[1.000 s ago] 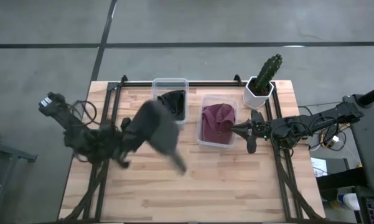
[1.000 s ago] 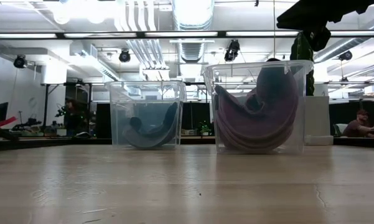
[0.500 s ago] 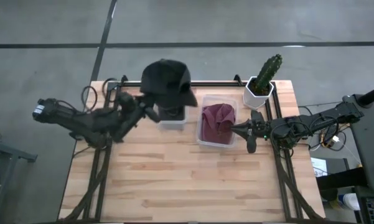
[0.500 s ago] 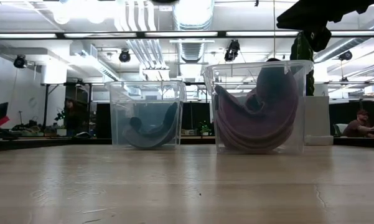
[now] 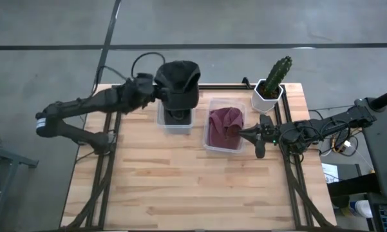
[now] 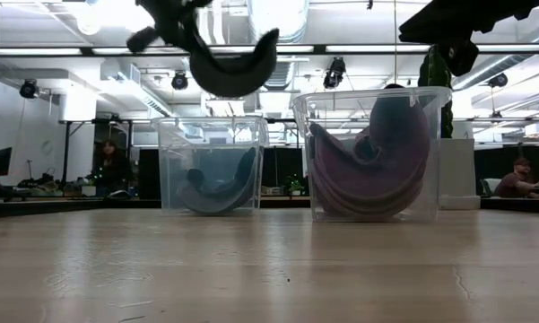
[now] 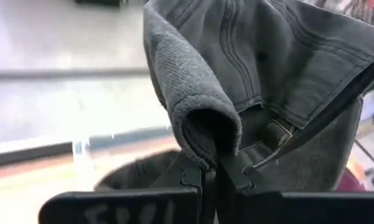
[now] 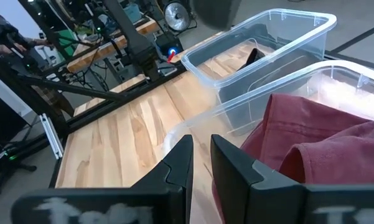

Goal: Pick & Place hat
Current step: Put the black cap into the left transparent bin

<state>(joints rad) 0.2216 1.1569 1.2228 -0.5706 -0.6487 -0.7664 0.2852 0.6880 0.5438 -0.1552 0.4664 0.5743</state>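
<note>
A dark grey hat (image 5: 179, 80) hangs in the air over the left clear bin (image 5: 175, 122) at the table's far side, with my left gripper (image 5: 157, 92) shut on it. In the low view this hat (image 6: 238, 70) is above the bin's rim (image 6: 212, 120). Another dark hat (image 6: 217, 187) lies inside that bin. The right clear bin (image 5: 214, 143) holds a maroon hat (image 5: 225, 124). My right gripper (image 5: 243, 133) waits beside the right bin's right side, a narrow gap (image 8: 201, 163) between its fingers, nothing in it. My left gripper pinches a rolled-over fold of the hat's edge (image 7: 206, 134) between its two fingers, close to the back strap (image 7: 279, 133); several layers lie in the fold. The fingers come roughly level from the table's left. The hat is lifted clear, its body beyond the fingertips.
A potted cactus (image 5: 272, 82) stands at the far right corner. Dark frame rails (image 5: 109, 161) run along the table's left and right sides. Bare wood (image 5: 193, 187) fills the near half. People sit in the room beyond (image 6: 520, 175).
My left gripper has swung from over the table's left middle toward the far edge and turned, carrying the hat over the left bin. The hat has stayed clear of the table and has come into the low view from above.
</note>
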